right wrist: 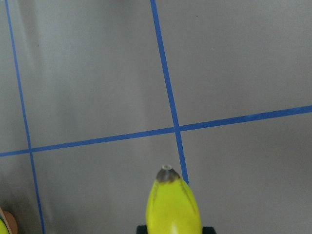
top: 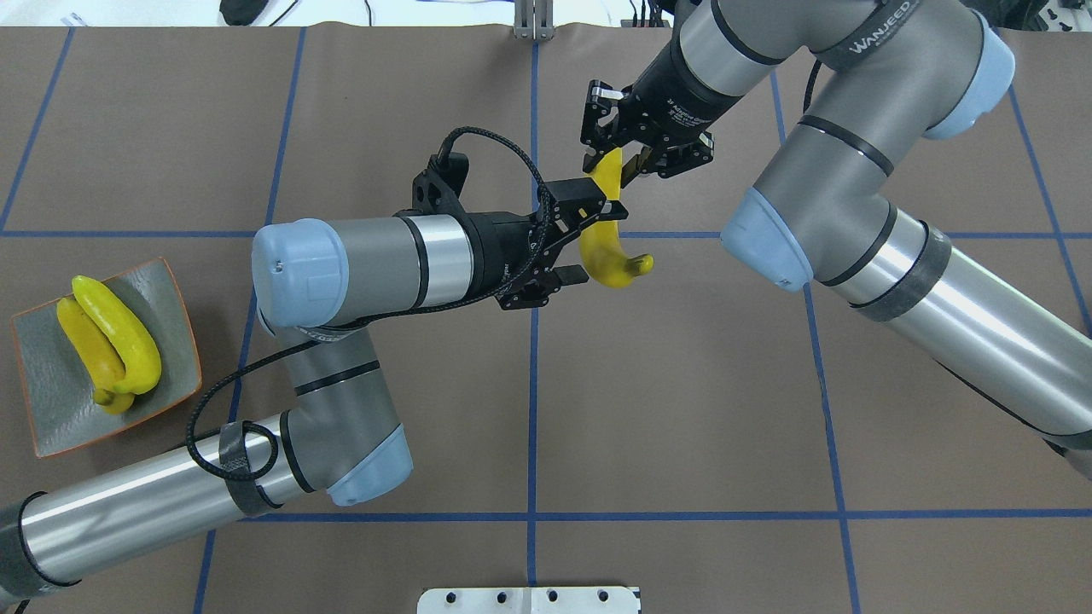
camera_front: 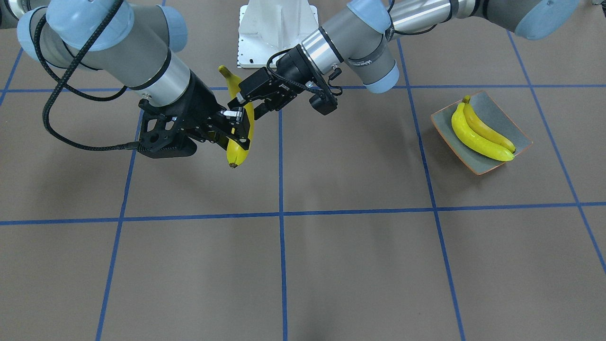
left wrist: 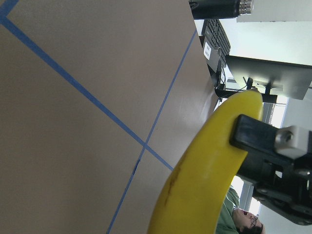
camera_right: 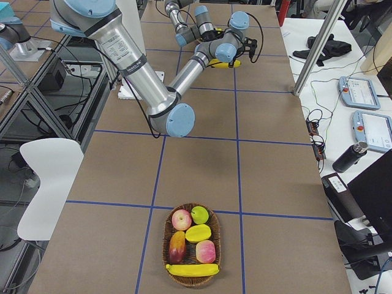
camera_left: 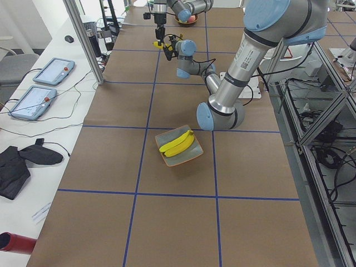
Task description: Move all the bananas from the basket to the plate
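A yellow banana hangs in mid-air over the table's middle. My right gripper is shut on its upper part, and its tip shows in the right wrist view. My left gripper is open, with its jaws on either side of the same banana. The grey-green plate at the table's left end holds two bananas. The basket at the right end holds one more banana.
The basket also holds apples and other fruit. A white base plate sits at the robot's side. Tablets and cables lie on a side bench beyond the table edge.
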